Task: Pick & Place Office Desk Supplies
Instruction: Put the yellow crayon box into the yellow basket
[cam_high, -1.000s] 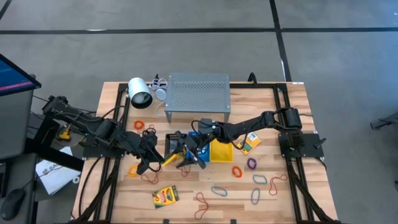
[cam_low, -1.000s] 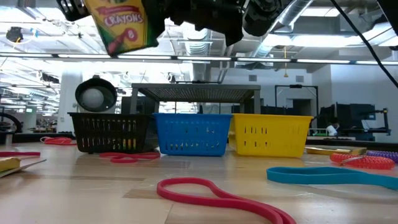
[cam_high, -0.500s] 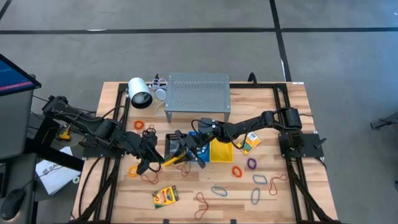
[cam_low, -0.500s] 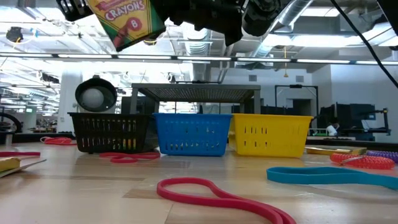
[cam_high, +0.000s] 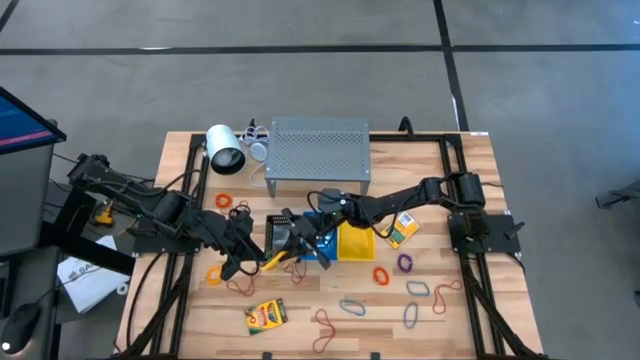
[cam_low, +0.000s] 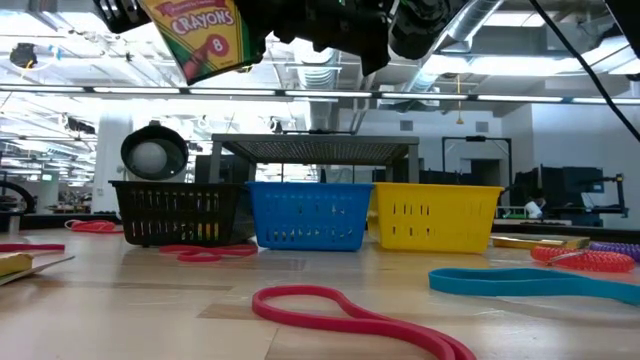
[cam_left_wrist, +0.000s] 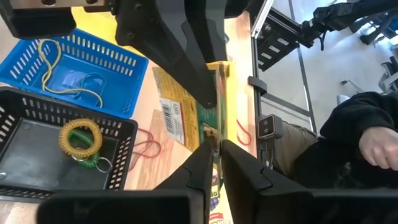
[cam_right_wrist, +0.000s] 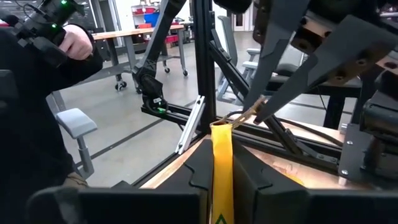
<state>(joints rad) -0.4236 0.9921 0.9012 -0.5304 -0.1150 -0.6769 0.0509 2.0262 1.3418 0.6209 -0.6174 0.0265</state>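
A yellow-and-green crayon box hangs tilted in the air above the black basket, and both grippers are on it. My left gripper reaches in from the table's left, and my right gripper from the right. In the high view the box shows as a yellow strip between them. Two more crayon boxes lie flat on the table. Rubber-band loops lie scattered on the wood. My left gripper has only the thin open flap at one end of the crayon box pinched between its two fingertips. The fingers slant down from the table's left. The box is clear of the table and baskets. My right gripper pinches the box's other end between its two fingers, on the flat faces, so the narrow edge faces its camera. The fingers come in level from the table's right. The box hangs clear, spanning the gap to my left gripper.
Black, blue and yellow baskets stand in a row before the grey perforated shelf. A white cylinder lies at the far left. A person sits beyond the table. A red band lies near the front.
My right gripper's fingers have closed in on the crayon box while both arms stayed in place. In the low view the box has tipped further over from its more upright stand and has stayed clear above the baskets.
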